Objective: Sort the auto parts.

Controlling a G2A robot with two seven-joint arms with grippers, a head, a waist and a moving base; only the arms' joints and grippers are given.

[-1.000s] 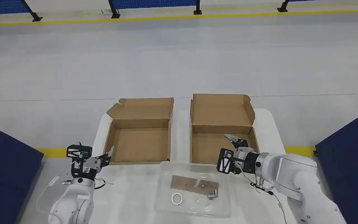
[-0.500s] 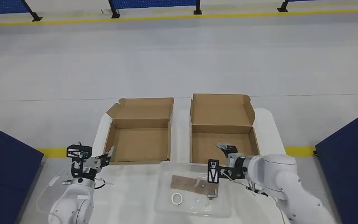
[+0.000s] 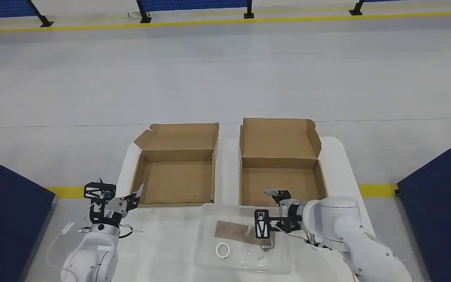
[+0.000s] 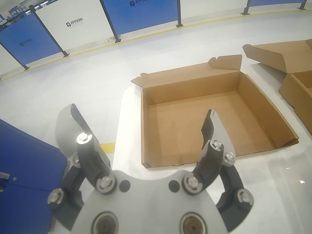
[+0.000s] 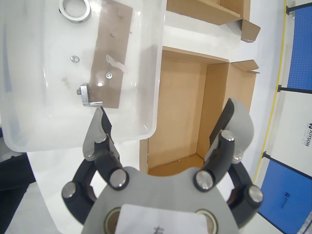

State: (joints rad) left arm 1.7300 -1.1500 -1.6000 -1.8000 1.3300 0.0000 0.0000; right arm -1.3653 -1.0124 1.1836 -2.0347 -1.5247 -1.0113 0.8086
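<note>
Just ahead of the right end effector, gaping wide and empty, may shove the metal bracket aside rather than straddle it, being off-centre.

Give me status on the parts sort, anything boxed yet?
Done: nothing visible; the left box and right box both look empty. In hand: nothing; the right gripper is open over the clear tray's corner, one fingertip near the metal bracket; the left gripper is open beside the left box. Left: bracket, metal ring and two small fasteners, all lying in the tray.
</note>
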